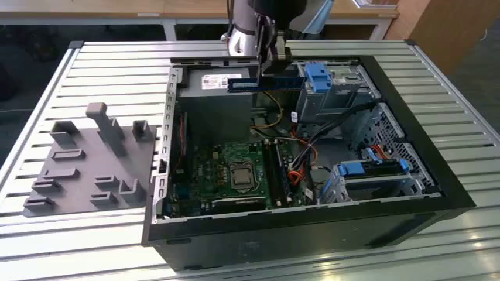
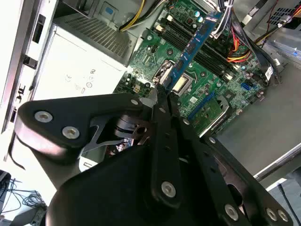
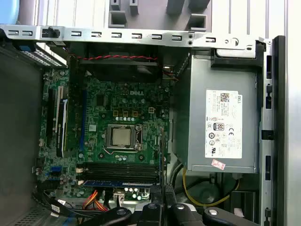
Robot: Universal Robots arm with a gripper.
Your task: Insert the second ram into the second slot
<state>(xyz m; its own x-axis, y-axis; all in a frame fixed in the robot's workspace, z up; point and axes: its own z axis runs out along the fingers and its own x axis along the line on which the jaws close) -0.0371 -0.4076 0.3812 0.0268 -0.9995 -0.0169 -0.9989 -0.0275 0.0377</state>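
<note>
- Above the far end of the open computer case (image 1: 312,225) in the exterior view, I have the gripper (image 1: 273,73) pinching the second ram (image 1: 250,84), its fingers pressed together on the blue strip.
- The strip hangs level mostly over the gap beside the grey power supply (image 1: 215,108). It is well above the motherboard (image 1: 226,170) and not seated in any slot.
- In the second wrist view, the strip juts out past the black fingertips (image 2: 160,110) and crosses over the green board beside the CPU socket (image 2: 181,84).
- In the first wrist view, the long memory slots (image 3: 117,169) run alongside the socket. One of them seems to carry a blue module (image 3: 120,182) already, though I cannot be sure.
- A grey fixture plate (image 1: 86,164) lies on the slatted table (image 1: 102,64), just beside the case on the exterior view's left.
</note>
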